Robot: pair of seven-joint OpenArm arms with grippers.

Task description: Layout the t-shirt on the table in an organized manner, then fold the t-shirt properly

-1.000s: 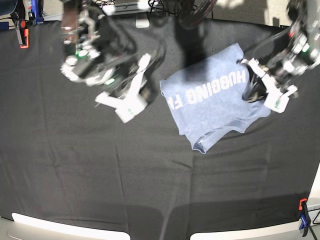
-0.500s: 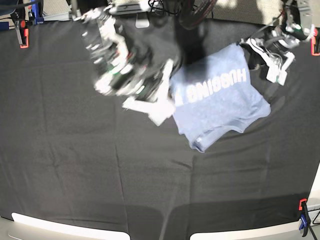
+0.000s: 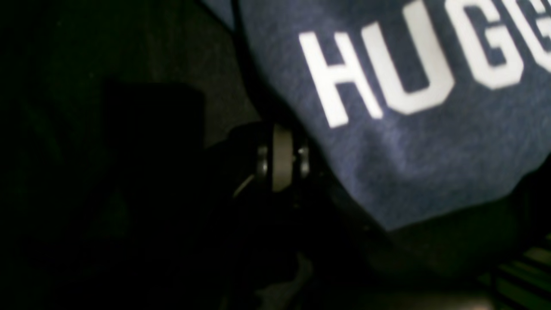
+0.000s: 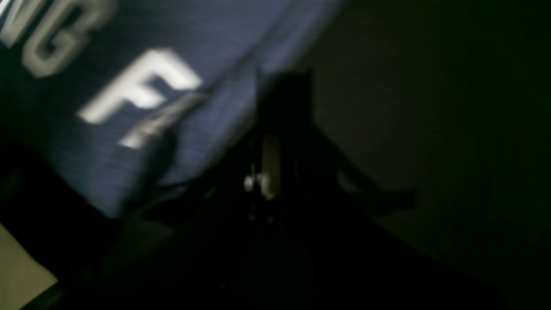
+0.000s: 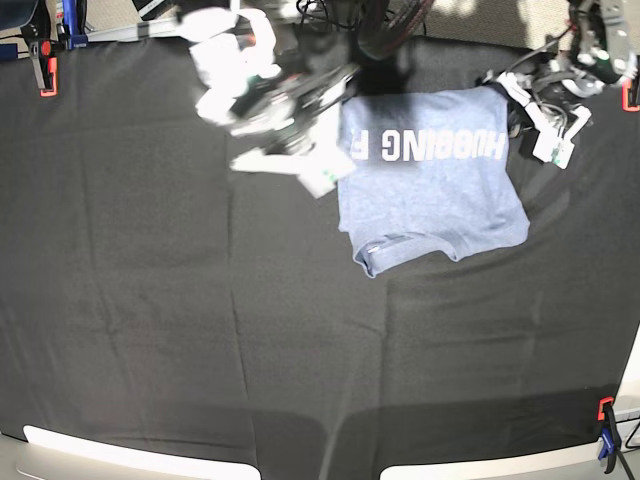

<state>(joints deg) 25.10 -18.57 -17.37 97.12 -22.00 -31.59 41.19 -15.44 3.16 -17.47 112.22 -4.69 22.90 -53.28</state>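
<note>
The blue-grey t-shirt (image 5: 430, 195) lies folded on the black table (image 5: 200, 330) at the back right, its white "HUGGING F" lettering upside down along the far edge. My right gripper (image 5: 335, 160), blurred, sits at the shirt's left corner by the "F" and is shut on nothing. My left gripper (image 5: 525, 110) sits at the shirt's far right corner by the "H" and is shut on nothing. The left wrist view shows the shirt (image 3: 409, 150) beside dark fingers. The right wrist view shows the shirt (image 4: 86, 150) with the "F", blurred and dark.
An orange clip (image 5: 45, 75) holds the cloth at the far left edge, and an orange and blue clip (image 5: 606, 430) at the near right. Cables and equipment (image 5: 300, 15) lie behind the table's far edge. Bare black cloth spreads over the near half.
Both grippers moved toward the far edge and the shirt turned. Its lettered edge now runs straight across, and the left corner has gone up and back.
</note>
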